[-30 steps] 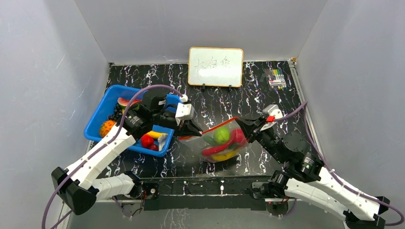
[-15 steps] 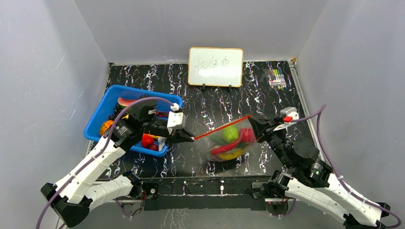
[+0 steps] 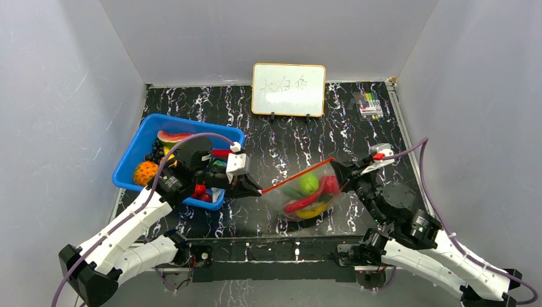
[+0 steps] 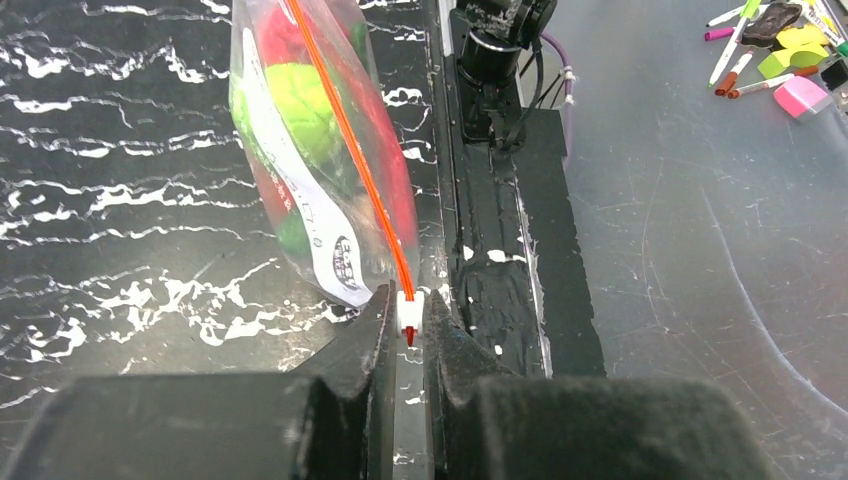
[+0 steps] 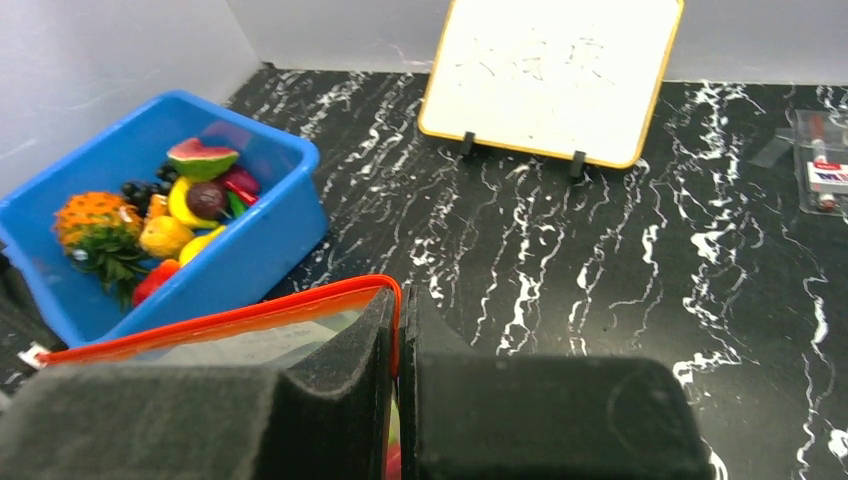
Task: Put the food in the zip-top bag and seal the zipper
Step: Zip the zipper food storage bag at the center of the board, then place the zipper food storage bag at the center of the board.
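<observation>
Near the black marbled table's (image 3: 281,137) front edge, the clear crinkly plastic zip-top bag (image 3: 319,203) of toy food (image 3: 309,184) stretches between the left gripper (image 3: 254,189), clamped on its white slider (image 4: 408,311), and the right gripper (image 3: 337,171), pinching the red-orange zipper's (image 3: 295,177) end; overpulling risks a slip.

Overhead, close wrists, shared zip-top bag (image 3: 311,193)

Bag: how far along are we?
Done: some food, including a green fruit, is in the bag. In hand: left pincer shut on the zipper slider, right pincer on the bag's opposite corner, zipper taut between them; whether it is fully sealed is unclear. Left: more food lies in the basket; confirm the seal, release.
</observation>
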Motion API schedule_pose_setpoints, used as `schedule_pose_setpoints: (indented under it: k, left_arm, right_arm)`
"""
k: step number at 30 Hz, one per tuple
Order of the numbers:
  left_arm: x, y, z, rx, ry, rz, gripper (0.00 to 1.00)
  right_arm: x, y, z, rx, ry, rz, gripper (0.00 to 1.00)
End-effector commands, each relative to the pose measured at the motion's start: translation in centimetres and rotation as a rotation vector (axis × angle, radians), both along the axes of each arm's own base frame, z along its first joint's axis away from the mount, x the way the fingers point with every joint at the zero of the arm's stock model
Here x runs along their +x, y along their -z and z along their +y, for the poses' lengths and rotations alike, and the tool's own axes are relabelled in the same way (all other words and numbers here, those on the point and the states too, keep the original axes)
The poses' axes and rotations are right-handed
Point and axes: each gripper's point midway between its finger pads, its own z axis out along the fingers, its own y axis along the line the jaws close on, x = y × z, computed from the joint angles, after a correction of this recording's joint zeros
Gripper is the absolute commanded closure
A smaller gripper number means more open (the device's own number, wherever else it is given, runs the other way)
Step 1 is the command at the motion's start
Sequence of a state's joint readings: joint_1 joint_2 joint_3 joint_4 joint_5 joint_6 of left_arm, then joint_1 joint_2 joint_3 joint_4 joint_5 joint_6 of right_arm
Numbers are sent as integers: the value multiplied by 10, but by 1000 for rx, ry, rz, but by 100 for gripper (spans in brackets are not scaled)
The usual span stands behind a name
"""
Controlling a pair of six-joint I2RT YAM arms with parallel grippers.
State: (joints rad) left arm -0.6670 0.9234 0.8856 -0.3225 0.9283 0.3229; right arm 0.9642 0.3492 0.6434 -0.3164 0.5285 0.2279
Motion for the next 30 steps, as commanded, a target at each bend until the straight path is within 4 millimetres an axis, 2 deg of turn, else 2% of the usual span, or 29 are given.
schedule_pose_setpoints:
  k: [1,6,10,12,15,18,21,22,23,30]
  left_arm:
    - [-1,-2,-1,-32,-30,44,99]
    - [41,7,2,18,-281,35,98]
    - [65,7,7,36,-412,14,95]
    - [77,5,9,34,-473,5,87]
    - [91,0,13,30,-561,-4,75]
    - [104,-13,19,-1,-666,3,60]
    - [107,-23,24,-28,-721,18,48]
    - [108,-23,27,-28,-736,20,16]
    - [109,-23,31,-25,-762,22,2]
    - [117,-23,67,-24,-1028,118,2]
  right_arm:
    - [19,-14,-13,19,137,-43,100]
    - [41,6,3,-179,175,-11,100]
    - [59,14,15,-272,208,-5,100]
    - [66,12,21,-266,219,-27,100]
    - [82,20,24,-299,234,-26,100]
    - [107,31,17,-306,258,17,100]
    - [126,40,13,-286,257,46,100]
    - [131,43,12,-285,261,50,100]
    - [137,46,9,-285,272,59,100]
    - [172,67,-1,-298,323,165,100]
